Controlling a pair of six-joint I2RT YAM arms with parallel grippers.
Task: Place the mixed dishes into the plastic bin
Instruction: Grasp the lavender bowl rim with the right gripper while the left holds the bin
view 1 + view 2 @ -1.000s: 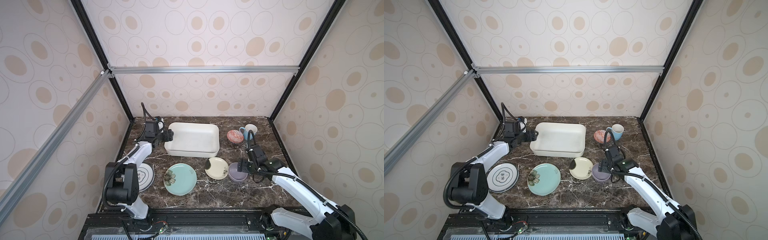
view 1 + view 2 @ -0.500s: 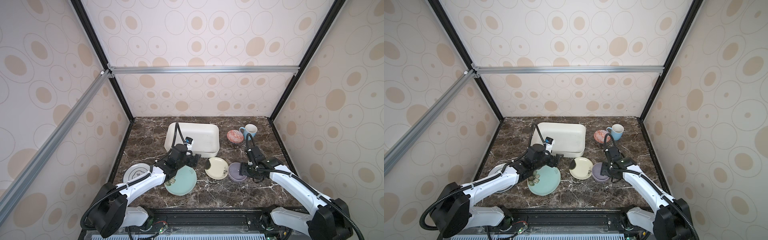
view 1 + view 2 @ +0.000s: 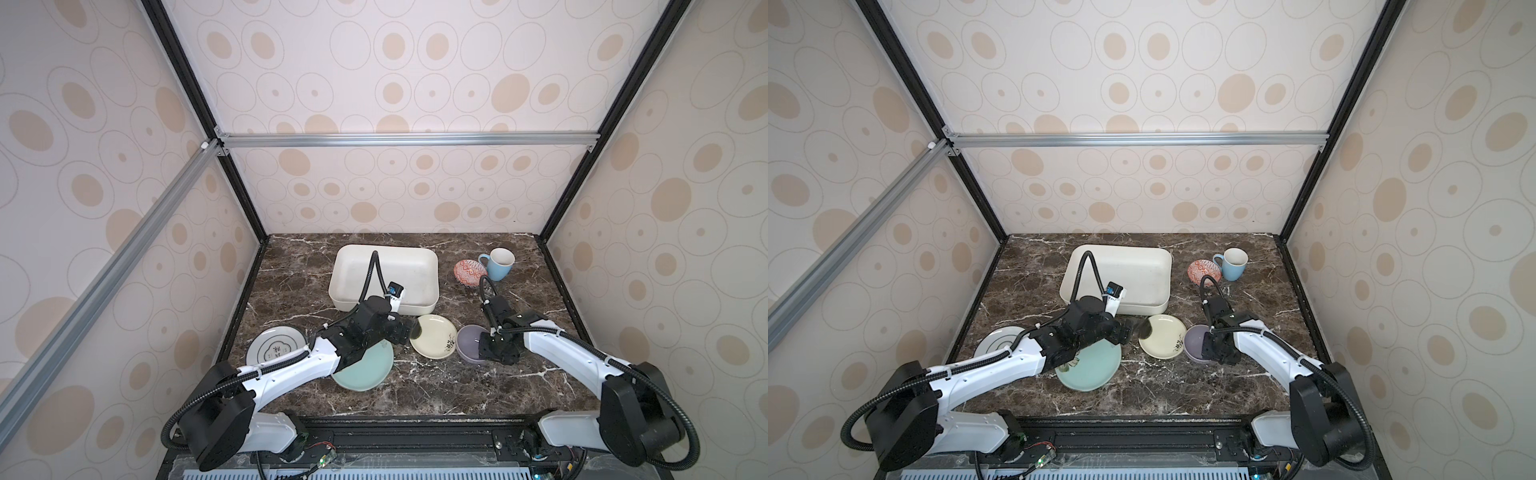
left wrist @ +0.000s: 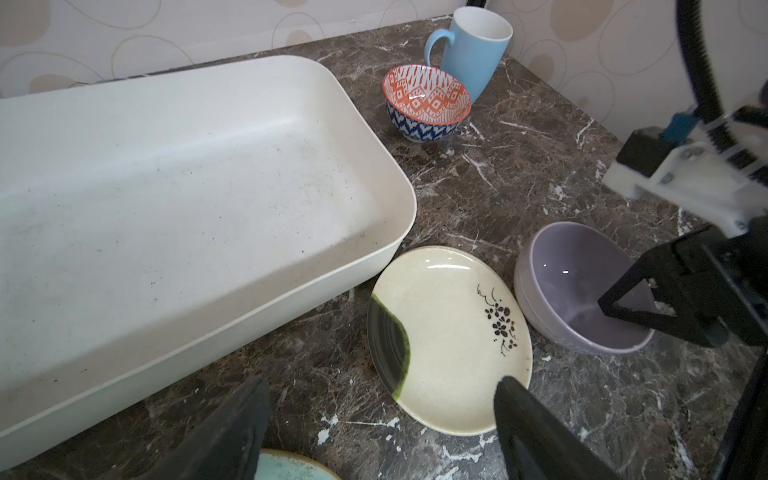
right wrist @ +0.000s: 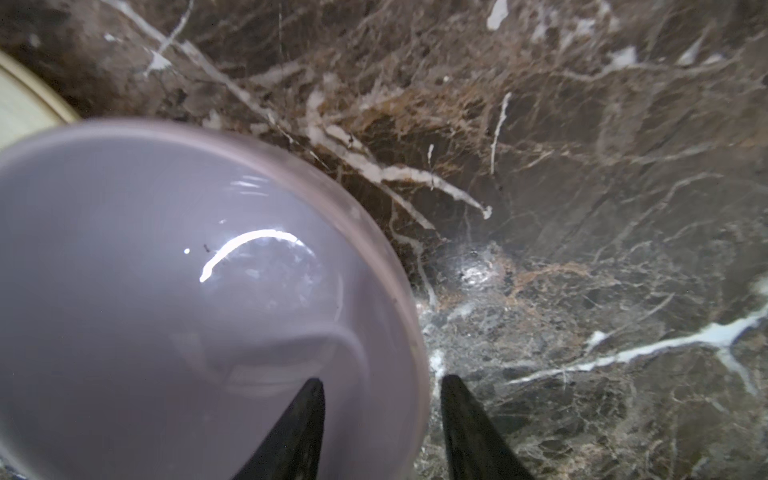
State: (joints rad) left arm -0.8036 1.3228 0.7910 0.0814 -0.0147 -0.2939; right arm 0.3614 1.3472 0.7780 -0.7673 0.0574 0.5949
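In both top views the white bin [image 3: 415, 270] sits toward the back of the marble surface [image 3: 436, 386], and every dish lies outside it. A cream plate [image 3: 436, 343] is just in front of the bin's right front corner, with a purple bowl [image 3: 468, 347] touching or nearly touching its far side from the bin. A teal plate [image 3: 368, 370] lies in front of the bin (partly under the left arm), and a white plate [image 3: 274, 351] is off the bin's left front corner. A patterned bowl [image 3: 469, 272] and a blue mug [image 3: 500, 266] stand close together to the bin's right. The left end effector [image 3: 411, 330] hovers between the bin's front wall and the cream plate. The right end effector [image 3: 486, 347] is down at the purple bowl. The left wrist view shows the left end effector [image 4: 382, 384] spread wide and holding nothing, above the near edge of the cream plate [image 4: 449, 332] beside the bin [image 4: 208, 187]. In the right wrist view the right end effector [image 5: 382, 380] straddles the rim of the purple bowl [image 5: 166, 291], one finger inside and one outside. I cannot tell whether it pinches the wall.
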